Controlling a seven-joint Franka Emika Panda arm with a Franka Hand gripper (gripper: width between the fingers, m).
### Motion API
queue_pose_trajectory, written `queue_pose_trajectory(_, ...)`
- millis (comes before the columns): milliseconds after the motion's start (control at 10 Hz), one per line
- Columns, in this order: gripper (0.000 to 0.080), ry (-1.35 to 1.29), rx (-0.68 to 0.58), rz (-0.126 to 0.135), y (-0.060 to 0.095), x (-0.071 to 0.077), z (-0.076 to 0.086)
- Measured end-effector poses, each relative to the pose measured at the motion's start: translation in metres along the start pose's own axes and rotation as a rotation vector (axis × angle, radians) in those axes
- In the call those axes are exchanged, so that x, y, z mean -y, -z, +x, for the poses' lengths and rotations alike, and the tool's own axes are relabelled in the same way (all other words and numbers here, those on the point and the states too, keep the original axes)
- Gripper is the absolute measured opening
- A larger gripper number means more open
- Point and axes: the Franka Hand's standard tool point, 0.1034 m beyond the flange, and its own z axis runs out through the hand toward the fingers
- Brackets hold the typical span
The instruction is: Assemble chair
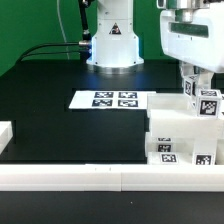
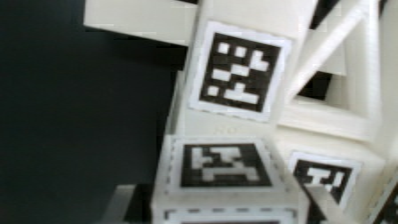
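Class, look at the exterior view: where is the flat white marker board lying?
The flat white marker board lies on the black table near the middle, in front of the arm's base, left of the white chair parts.

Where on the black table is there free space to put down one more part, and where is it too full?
Free: the dark table between the marker board, the white rail and the exterior view's left edge. Crowded: the exterior view's right, where the chair parts stand stacked under the end effector.
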Motion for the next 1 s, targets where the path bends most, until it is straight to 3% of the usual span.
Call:
queue_pose_trajectory(500, 0.0265, -0.323, 0.006, -0.005, -0.0004, -0.001, -0.004)
queue_pose_trajectory(700, 0.0265, -0.324, 0.006, -0.005, -0.0008, -0.0011, -0.0041)
queue_pose_trajectory(900, 0.0509, -0.318, 0.005, -0.007, -0.002, -0.0017, -0.004)
queue_pose_trajectory(1000, 0.0509, -0.225, 0.005, -0.003, -0.0015, -0.0008, -0.0037)
